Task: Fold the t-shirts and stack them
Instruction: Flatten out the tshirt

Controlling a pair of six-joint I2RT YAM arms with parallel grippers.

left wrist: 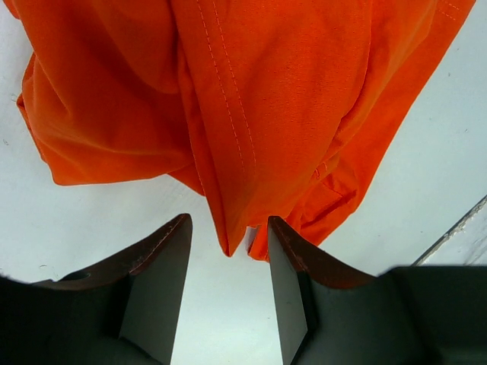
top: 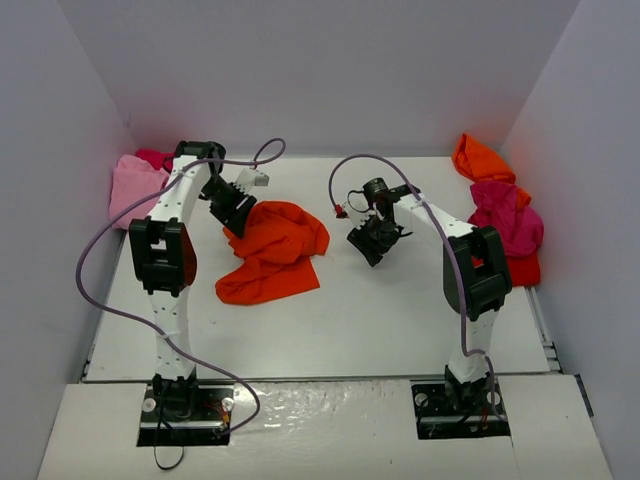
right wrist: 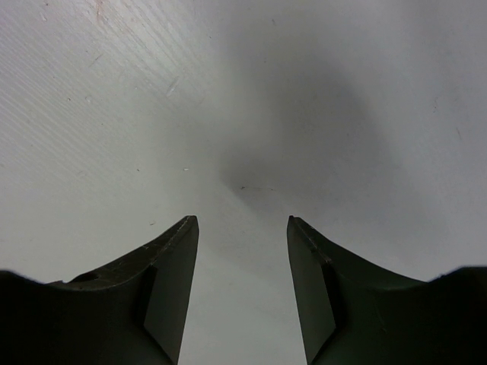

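Left pincer [left wrist: 228, 226] is spread at the orange-red t-shirt's [left wrist: 251, 114] corner, nothing clamped; the hem should be seized deep before pulling flat. Right pincer [right wrist: 243, 222] is spread, empty.

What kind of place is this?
Probably a robot testing booth. Plain white walls box in a white table, the left arm and right arm are bolted at its near edge, and an orange-red t-shirt lies crumpled on it.

L tool [left wrist: 228, 219] jaws apart; R tool [right wrist: 242, 219] same, angled down.
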